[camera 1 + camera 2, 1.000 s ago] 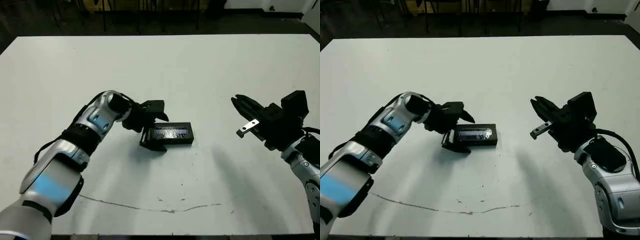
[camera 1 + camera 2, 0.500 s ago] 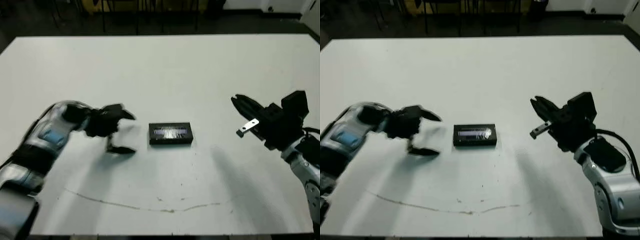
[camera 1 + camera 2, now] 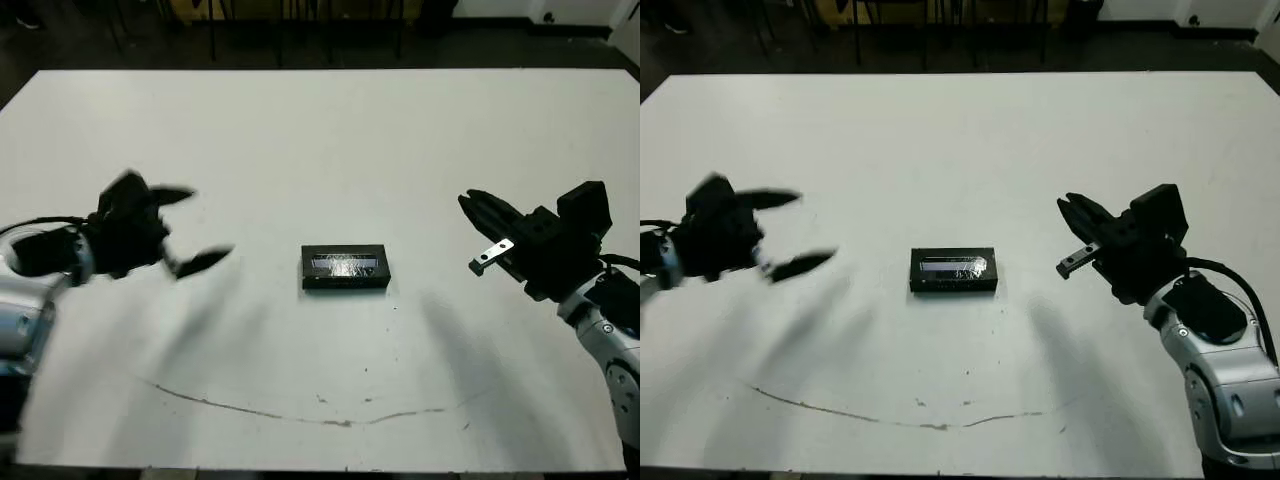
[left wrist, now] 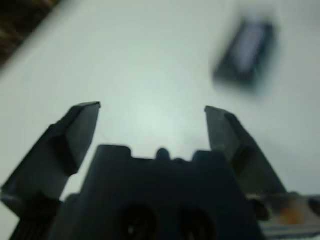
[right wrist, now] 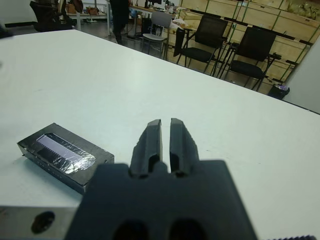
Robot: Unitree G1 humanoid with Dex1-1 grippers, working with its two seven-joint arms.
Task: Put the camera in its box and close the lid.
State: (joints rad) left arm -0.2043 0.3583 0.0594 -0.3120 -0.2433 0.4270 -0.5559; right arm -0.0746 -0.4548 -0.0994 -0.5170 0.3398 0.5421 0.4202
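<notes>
Pulled back toward nine o'clock: left gripper (image 3: pixel 180 228), fingers spread wide, blurred, now well apart from the box (image 3: pixel 345 267). At table centre, box shut under its lid (image 3: pixel 345 263). At three o'clock, right gripper (image 3: pixel 472 206), fingers together, empty.

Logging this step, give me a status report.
Left tool open, empty, well left of the box. Right tool shut, empty. Black rectangular box closed, grey-windowed lid on. Nothing in the way.
</notes>
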